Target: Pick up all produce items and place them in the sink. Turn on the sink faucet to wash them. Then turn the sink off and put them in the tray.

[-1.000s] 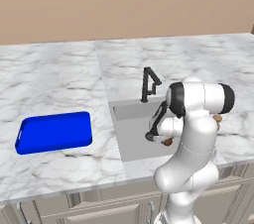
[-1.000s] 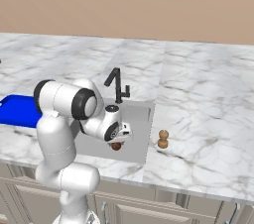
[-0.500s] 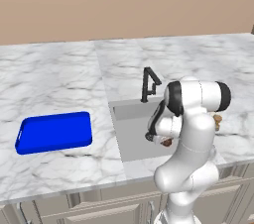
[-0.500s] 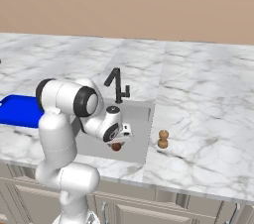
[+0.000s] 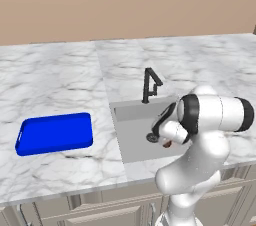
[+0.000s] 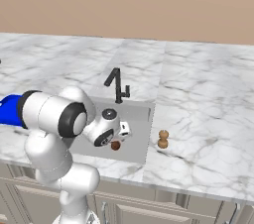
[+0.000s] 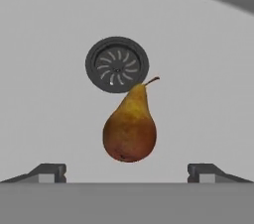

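The gripper [image 7: 127, 172] hangs inside the sink [image 5: 131, 140] with its jaws spread wide, gripping nothing. A brown pear [image 7: 130, 124] lies on the sink floor below the two fingertips [image 7: 49, 172], clear of both, its stem pointing to one o'clock in the hand view, the drain [image 7: 117, 64] just beyond at twelve. On the counter [image 6: 198, 94], a tan lump [image 6: 162, 139] stands just right of the sink. The black faucet [image 5: 150, 84] rises at the basin's far rim; the blue tray [image 5: 55, 133] lies at nine o'clock from the sink.
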